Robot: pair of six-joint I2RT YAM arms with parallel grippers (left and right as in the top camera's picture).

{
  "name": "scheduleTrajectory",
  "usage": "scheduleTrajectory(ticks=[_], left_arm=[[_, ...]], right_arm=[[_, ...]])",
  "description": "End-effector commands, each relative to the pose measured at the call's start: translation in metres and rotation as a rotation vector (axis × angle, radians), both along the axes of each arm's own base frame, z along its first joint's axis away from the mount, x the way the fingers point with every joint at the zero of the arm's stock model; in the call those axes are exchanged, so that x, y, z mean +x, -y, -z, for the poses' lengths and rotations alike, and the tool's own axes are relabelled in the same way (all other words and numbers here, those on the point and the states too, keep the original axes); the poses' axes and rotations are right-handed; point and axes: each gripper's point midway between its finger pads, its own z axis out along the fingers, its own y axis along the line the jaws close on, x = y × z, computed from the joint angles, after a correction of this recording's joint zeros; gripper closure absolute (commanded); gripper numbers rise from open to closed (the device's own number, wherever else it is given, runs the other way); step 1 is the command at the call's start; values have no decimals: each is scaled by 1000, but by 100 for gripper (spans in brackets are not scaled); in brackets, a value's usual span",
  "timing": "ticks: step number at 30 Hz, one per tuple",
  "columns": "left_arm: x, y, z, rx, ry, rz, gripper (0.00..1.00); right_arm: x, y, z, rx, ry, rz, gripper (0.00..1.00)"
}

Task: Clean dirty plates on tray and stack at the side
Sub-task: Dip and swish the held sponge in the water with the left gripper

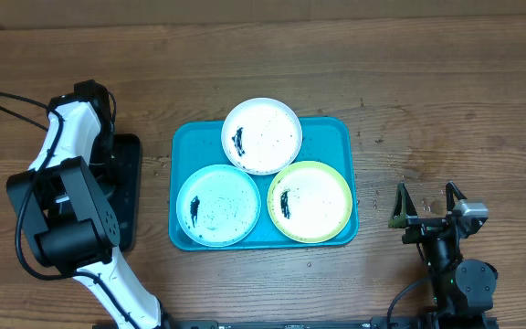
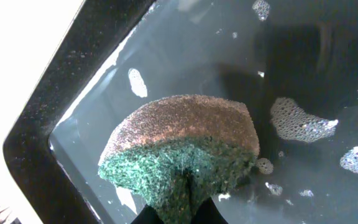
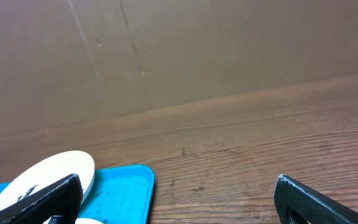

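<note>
The turquoise tray [image 1: 340, 137] holds three plates with dark smears: a white plate [image 1: 268, 128] at the back, a light blue plate [image 1: 222, 201] at front left, a yellow-green plate [image 1: 316, 196] at front right. My left gripper [image 2: 179, 214] is shut on a green-and-brown sponge [image 2: 185, 143] down in soapy water in the black tray [image 1: 128, 187]. My right gripper [image 1: 426, 203] is open and empty, right of the turquoise tray. The right wrist view shows the turquoise tray's corner [image 3: 126, 186] and the white plate [image 3: 48, 174].
The black tray's rim [image 2: 48, 112] runs left of the sponge, with foam patches [image 2: 300, 121] on the water. A brown cardboard wall [image 3: 179, 50] stands behind the wooden table [image 1: 446, 110].
</note>
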Motion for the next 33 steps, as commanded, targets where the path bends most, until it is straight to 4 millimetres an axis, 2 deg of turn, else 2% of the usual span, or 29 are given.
scheduleTrajectory(ticks=[1, 13, 17, 22, 24, 26, 30, 32, 33], left_arm=[[0, -5, -4, 30, 0, 8, 96], [2, -6, -8, 18, -22, 67, 96], [8, -8, -27, 20, -17, 69, 96], [20, -10, -65, 20, 11, 68, 96], [21, -11, -70, 33, 16, 61, 96], [12, -17, -62, 81, -2, 13, 96], [-3, -1, -13, 3, -28, 6, 96], [-12, 0, -6, 12, -74, 36, 96], [-16, -4, -10, 41, -96, 45, 96]], right_arm=[[0, 2, 1, -8, 6, 8, 0], [0, 2, 1, -8, 6, 8, 0], [0, 2, 1, -8, 6, 8, 0], [0, 2, 1, -8, 6, 8, 0], [0, 2, 1, -8, 6, 8, 0], [0, 2, 1, -8, 6, 8, 0], [0, 2, 1, -8, 6, 8, 0], [0, 2, 1, -8, 6, 8, 0], [0, 2, 1, -8, 6, 8, 0]])
